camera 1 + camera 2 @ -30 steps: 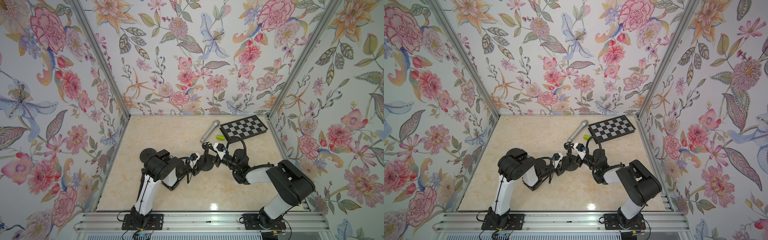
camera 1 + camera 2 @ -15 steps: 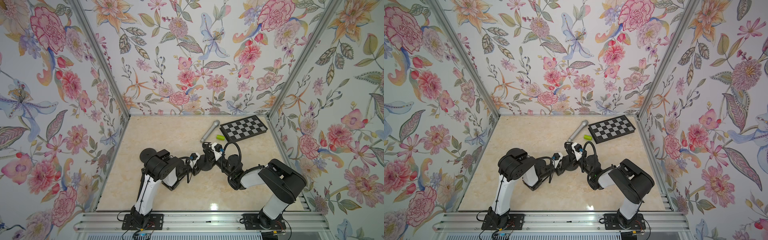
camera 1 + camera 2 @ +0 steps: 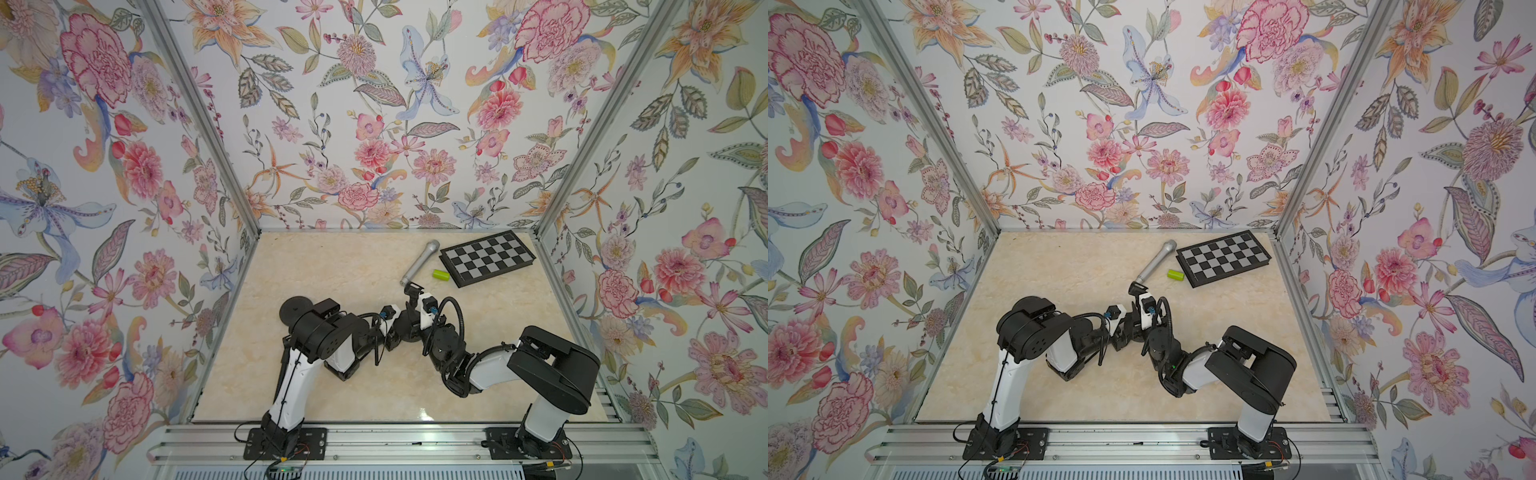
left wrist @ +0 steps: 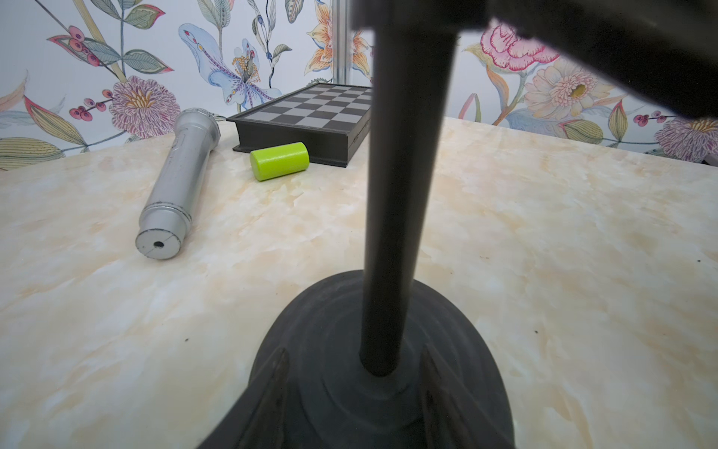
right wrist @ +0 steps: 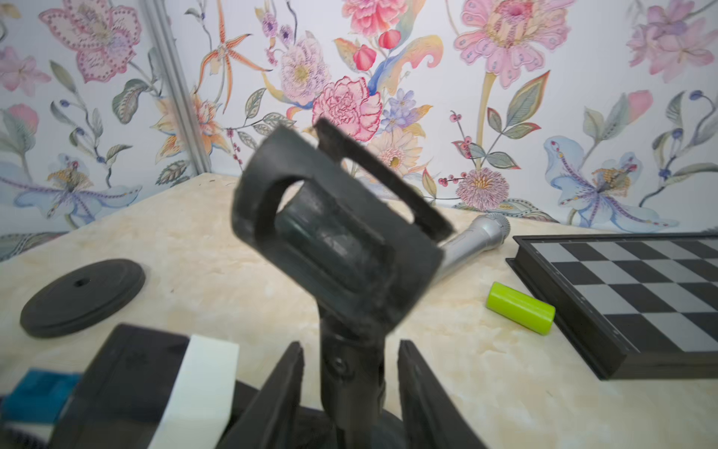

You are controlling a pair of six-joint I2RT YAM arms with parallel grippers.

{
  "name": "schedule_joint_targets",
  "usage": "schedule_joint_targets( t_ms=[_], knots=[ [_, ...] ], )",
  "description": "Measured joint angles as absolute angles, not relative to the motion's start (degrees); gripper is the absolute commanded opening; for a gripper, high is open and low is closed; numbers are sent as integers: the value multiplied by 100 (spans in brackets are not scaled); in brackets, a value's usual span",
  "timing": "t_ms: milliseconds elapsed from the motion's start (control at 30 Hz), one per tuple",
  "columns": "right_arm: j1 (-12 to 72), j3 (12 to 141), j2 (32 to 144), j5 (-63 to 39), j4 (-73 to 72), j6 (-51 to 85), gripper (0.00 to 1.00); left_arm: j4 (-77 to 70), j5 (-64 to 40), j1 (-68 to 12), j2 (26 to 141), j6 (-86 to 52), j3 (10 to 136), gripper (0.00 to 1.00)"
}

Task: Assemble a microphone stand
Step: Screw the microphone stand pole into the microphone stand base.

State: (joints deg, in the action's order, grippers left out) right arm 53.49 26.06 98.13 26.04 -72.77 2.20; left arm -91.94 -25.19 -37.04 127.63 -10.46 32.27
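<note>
The black stand stands upright on the marble table: round base [image 4: 342, 311], pole [image 4: 404, 175], tilted microphone clip [image 5: 334, 237] on top, which shows in both top views [image 3: 412, 291] [image 3: 1136, 289]. My left gripper [image 4: 353, 350] is low at the base, its fingers part open on either side of the pole's foot. My right gripper [image 5: 350, 344] straddles the pole just under the clip, open, with a gap on each side. A silver microphone [image 3: 419, 262] [image 5: 478, 237] lies loose behind the stand.
A green cylinder [image 3: 441, 274] [image 4: 279, 160] lies beside a closed chessboard [image 3: 486, 257] [image 5: 641, 291] at the back right. A second black disc [image 3: 296, 309] [image 5: 81, 295] lies flat to the left, behind my left arm. Flowered walls close three sides.
My right gripper closed on the pole just under a second ago and has opened again, and its wrist has shifted a little to the left. The left gripper and the stand's base have stayed put.
</note>
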Motion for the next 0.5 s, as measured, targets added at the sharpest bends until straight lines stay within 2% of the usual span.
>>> schedule_joint_targets(
  t_ms=[133,233,367,500],
  knots=[
    [4115,2285,9690,-49,-7030,143,59,-9194,-2521,-3701,12763,-1044,3227,55],
    [3500,2281,9631,-1514,-7026,64,60,-9194,-2517,-3701,12763,-1046,3212,55],
    [3135,2451,9598,-2805,-6954,-45,60,-9196,-2521,-3701,12763,-1046,3210,55],
    [2936,2862,9653,-3575,-6877,-82,57,-9196,-2519,-3701,12763,-1048,3208,55]
  ],
)
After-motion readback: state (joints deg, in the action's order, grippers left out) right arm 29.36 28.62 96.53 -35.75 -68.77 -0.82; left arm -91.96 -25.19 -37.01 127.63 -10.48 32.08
